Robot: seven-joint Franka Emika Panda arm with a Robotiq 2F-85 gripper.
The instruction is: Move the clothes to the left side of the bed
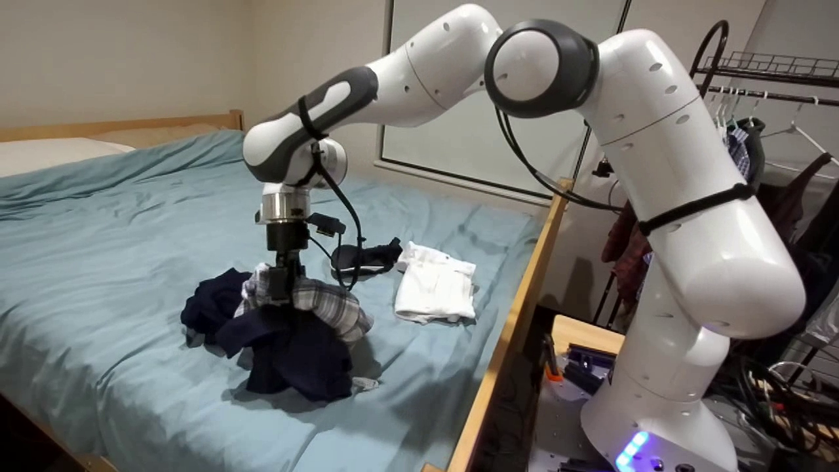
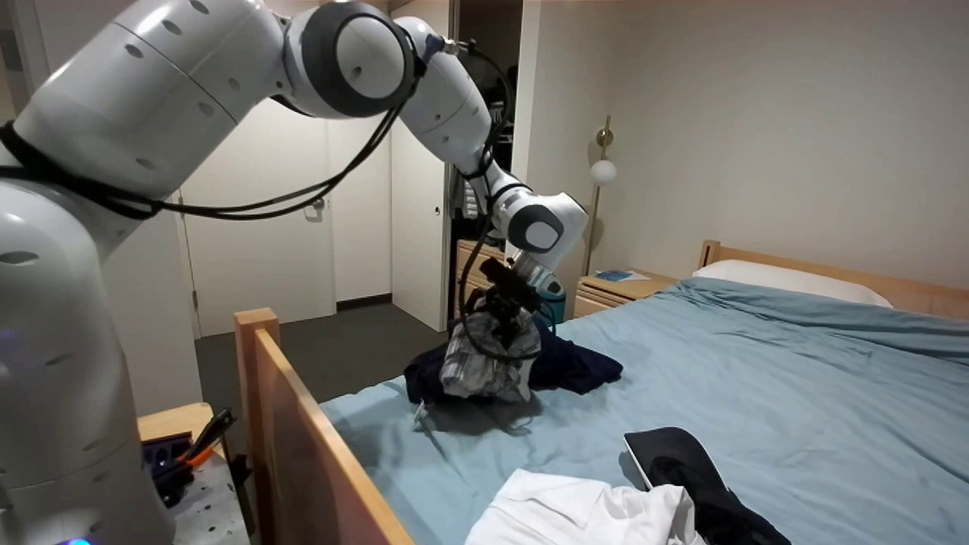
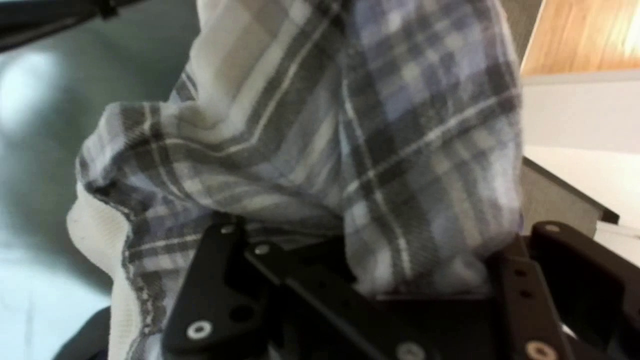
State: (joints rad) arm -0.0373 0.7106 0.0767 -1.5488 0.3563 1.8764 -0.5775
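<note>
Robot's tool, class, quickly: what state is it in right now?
Tool: its end is hidden by the bunched plaid garment; open or closed cannot be told.

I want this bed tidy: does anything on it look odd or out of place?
The navy clothing and plaid garment look untidy: bunched in a crumpled heap on the bed, unlike the white garment, which looks folded. I see no spill or damage.

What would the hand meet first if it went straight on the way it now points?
Pointing roughly down, the hand would likely meet the plaid cloth first: it is bunched against the fingers. Whether navy clothing or bedding comes next is unclear.
</note>
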